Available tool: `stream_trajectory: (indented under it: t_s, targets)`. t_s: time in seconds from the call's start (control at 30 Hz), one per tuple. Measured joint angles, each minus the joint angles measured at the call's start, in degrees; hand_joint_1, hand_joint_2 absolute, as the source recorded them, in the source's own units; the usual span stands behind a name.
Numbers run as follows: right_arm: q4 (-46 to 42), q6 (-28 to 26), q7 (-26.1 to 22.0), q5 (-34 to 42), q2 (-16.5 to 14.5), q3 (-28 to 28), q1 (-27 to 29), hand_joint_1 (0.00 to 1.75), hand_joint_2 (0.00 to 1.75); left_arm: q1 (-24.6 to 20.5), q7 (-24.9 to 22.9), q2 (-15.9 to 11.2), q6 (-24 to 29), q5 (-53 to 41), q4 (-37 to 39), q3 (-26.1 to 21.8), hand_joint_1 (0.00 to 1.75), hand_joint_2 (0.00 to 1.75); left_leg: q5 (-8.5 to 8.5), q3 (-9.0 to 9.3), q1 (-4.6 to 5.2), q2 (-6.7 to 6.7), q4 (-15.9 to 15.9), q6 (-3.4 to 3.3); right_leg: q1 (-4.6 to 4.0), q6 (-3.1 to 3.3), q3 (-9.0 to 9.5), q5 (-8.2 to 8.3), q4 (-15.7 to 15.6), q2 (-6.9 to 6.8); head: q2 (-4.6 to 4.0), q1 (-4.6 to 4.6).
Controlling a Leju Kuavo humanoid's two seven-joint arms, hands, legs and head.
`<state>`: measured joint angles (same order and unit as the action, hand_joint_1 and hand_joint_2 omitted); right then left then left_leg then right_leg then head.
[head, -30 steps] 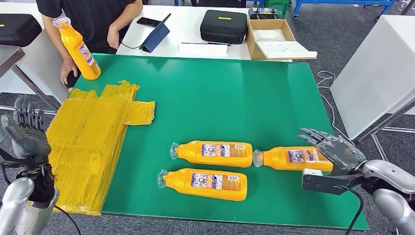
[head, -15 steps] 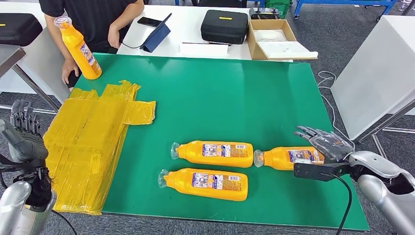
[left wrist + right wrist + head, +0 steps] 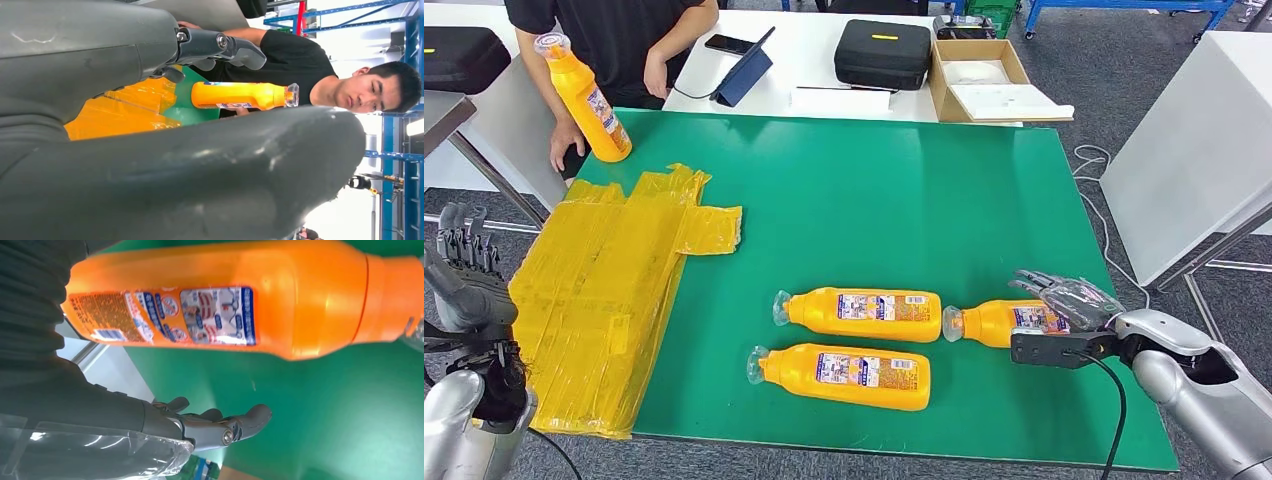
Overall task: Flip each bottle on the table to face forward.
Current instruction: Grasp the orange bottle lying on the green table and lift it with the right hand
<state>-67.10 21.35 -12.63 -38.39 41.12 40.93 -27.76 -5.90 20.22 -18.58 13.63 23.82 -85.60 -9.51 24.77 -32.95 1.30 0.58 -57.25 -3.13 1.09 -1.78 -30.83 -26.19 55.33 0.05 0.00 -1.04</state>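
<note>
Three orange bottles are laid on their sides on the green desk point(image 3: 874, 200), near its front edge, all with caps pointing left and their printed labels turned upward. The far-left bottle point(image 3: 859, 314) and the near bottle point(image 3: 841, 376) are set one behind the other, close together. The right bottle point(image 3: 1004, 322) is lined up just to the right of the far-left one, its cap almost touching that bottle's base. A fourth bottle point(image 3: 584, 100) is stood upright at the far left corner of the desk, beside a person point(image 3: 614, 35) in a black shirt whose hand is rested near its base.

The right hand point(image 3: 1074, 300) is held over the base end of the right bottle, its fingers point(image 3: 1036, 283) spread apart and released, with nothing grasped; in the right wrist view the bottle's label is seen close beside the open fingers, with green desk showing between them. The left hand point(image 3: 464, 275) is raised off the left edge of the desk, its fingers upright, apart and holding nothing.

A crumpled yellow plastic sheet point(image 3: 604, 290) is spread over the left part of the desk. Beyond the green surface, a black case point(image 3: 882, 52), an open cardboard box point(image 3: 984, 78) and a phone point(image 3: 727, 44) are placed on a white desk.
</note>
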Motion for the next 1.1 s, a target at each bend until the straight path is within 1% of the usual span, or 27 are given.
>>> stream_trajectory:
  t_s: [0.47, 0.6, 0.7, 0.87, 0.97, 1.1]
  targets:
    - [5.26, -1.03, 0.21, -1.36, -0.04, 3.75, -0.96, 0.00, 1.75, 0.83, 0.04, 0.00, 0.16, 0.00, -0.45, -1.09, 0.00, 0.00, -0.01, 0.00, 0.01, 0.00, 0.00, -0.01, 0.00, 0.00, 0.01, 0.00, 0.00, 0.00, 0.00, -0.01]
    - [6.16, -1.45, 0.69, -1.66, 0.07, 4.16, -1.25, 0.00, 1.75, 0.84, 0.04, 0.00, 0.21, 0.01, -0.45, -1.16, 0.00, 0.00, -0.01, 0.00, 0.02, 0.00, -0.01, -0.01, 0.00, 0.00, -0.01, 0.00, 0.00, 0.00, 0.00, 0.01]
    - [7.16, -2.41, 1.25, -1.68, 0.71, 4.26, -1.19, 0.00, 1.75, 0.84, 0.19, 0.01, 0.21, 0.07, -0.45, -1.31, 0.00, 0.00, 0.00, 0.01, 0.02, 0.03, -0.01, -0.01, 0.01, 0.00, -0.03, 0.00, -0.01, -0.01, 0.00, 0.01]
    - [9.35, -4.93, 1.38, -2.46, 1.43, 3.12, 0.32, 0.00, 1.75, 0.98, 0.46, 0.03, 0.11, 0.17, -0.42, -1.67, 0.00, 0.00, 0.00, -0.01, 0.03, 0.02, -0.01, -0.01, 0.00, 0.00, -0.01, 0.00, -0.01, -0.01, 0.00, 0.00]
    - [10.53, -6.33, 1.73, -3.80, 0.86, 2.16, 1.20, 0.00, 1.75, 1.72, 0.66, 0.21, 0.11, 0.27, -0.63, -2.39, 0.00, 0.00, 0.00, 0.00, 0.04, 0.02, 0.00, -0.01, 0.00, 0.00, -0.02, 0.00, -0.01, -0.01, 0.00, -0.01]
    - [11.88, -7.24, 2.70, -5.76, -0.93, 1.09, 1.73, 0.00, 1.75, 3.45, 0.71, 0.69, 0.02, 0.25, -1.78, -3.70, 0.00, 0.00, 0.00, 0.01, 0.04, 0.01, 0.00, -0.01, 0.01, 0.00, -0.03, 0.00, -0.01, -0.01, 0.00, 0.00]
